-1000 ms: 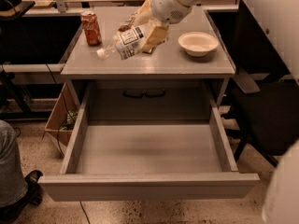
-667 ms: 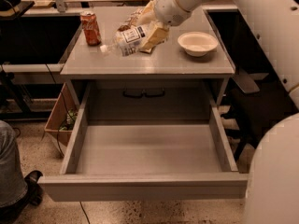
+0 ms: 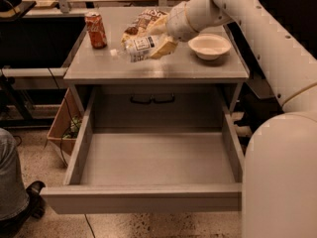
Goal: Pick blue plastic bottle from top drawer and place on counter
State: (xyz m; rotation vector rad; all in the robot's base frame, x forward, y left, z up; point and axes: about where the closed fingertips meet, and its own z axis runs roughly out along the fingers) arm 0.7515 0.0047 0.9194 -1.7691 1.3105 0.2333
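The blue plastic bottle [image 3: 134, 48], clear with a white cap and a pale label, is held lying sideways just above the counter [image 3: 158, 68], cap pointing left. My gripper [image 3: 161, 44] is shut on its base end, reaching in from the upper right. The top drawer [image 3: 148, 157] is pulled fully open below the counter, and a pair of black-framed glasses lies at the back inside it.
A red soda can [image 3: 95, 29] stands at the counter's back left. A snack bag [image 3: 143, 20] lies behind the bottle. A white bowl [image 3: 209, 46] sits at the right. A cardboard box [image 3: 64, 128] stands left of the cabinet, and a person's leg [image 3: 12, 182] is at lower left.
The bottle has dipped slightly and lies more level over the counter, still in the gripper. The arm's white body has swung further into the right side of the view.
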